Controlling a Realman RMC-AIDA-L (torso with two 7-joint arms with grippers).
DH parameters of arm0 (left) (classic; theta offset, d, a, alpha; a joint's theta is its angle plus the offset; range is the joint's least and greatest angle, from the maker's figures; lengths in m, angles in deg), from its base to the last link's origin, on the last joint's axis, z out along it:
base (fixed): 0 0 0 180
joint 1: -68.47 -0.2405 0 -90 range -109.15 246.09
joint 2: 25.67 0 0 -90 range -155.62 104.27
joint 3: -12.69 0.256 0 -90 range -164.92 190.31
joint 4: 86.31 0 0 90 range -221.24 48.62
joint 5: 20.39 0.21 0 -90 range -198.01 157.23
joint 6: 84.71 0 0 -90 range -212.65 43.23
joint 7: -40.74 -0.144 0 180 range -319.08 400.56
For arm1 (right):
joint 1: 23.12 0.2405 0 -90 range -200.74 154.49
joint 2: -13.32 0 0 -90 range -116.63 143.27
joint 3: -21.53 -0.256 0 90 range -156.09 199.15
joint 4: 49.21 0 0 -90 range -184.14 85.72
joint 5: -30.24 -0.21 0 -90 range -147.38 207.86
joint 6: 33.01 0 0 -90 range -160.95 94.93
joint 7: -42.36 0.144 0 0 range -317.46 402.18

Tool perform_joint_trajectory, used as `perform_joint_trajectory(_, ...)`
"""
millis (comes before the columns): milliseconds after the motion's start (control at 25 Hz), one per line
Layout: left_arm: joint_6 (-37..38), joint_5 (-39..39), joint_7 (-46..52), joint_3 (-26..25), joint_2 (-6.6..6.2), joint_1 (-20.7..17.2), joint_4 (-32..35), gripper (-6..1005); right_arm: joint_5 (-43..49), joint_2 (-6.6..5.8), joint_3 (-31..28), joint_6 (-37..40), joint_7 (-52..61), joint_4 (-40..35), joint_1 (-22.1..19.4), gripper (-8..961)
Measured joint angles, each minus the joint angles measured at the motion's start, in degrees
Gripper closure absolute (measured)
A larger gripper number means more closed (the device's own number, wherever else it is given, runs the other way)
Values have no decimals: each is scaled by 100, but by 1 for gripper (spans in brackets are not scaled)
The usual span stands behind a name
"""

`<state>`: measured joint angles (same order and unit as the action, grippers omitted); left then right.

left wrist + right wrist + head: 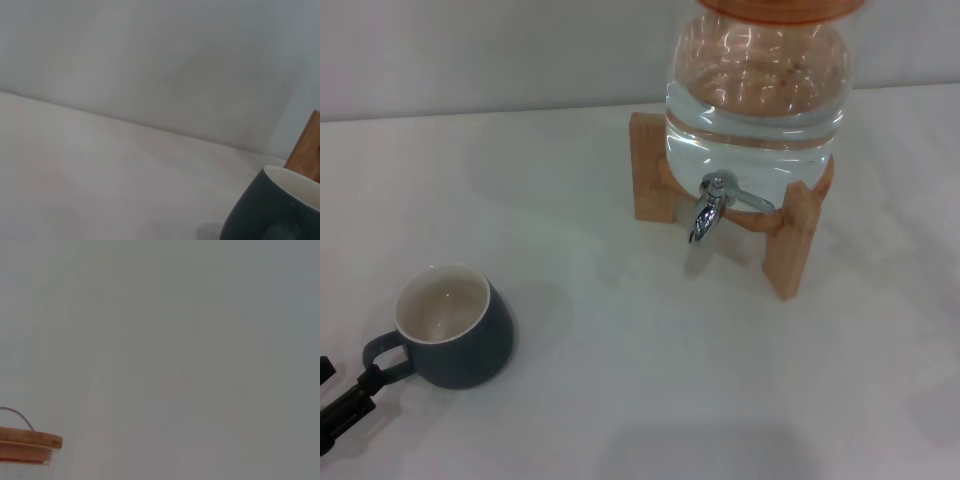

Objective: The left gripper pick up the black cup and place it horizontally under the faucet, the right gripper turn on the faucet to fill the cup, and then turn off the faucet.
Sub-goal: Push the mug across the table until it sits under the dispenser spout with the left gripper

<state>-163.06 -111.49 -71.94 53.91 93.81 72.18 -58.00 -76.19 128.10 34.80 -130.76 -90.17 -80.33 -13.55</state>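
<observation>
At the 8 o'clock edge of the head view, the left gripper reaches onto the white desk, its black fingers touching the loop handle of the black cup; they are open, not clamped on the handle. That cup stands upright, cream inside showing, well apart from the faucet. Farther off, toward 1 o'clock, the chrome faucet points down from the glass water jar on its wooden stand; the right gripper is out of sight.
</observation>
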Motion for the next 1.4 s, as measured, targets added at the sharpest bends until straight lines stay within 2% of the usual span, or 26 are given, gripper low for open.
perform_joint_trajectory(640,105,-67,8,-44,-41,172,9,152,-1,6,0,8,-9,31,21,141)
perform_joint_trajectory(1400,478,-105,9,-39,-24,436,-40,159,-9,7,0,103,-42,0,221,142)
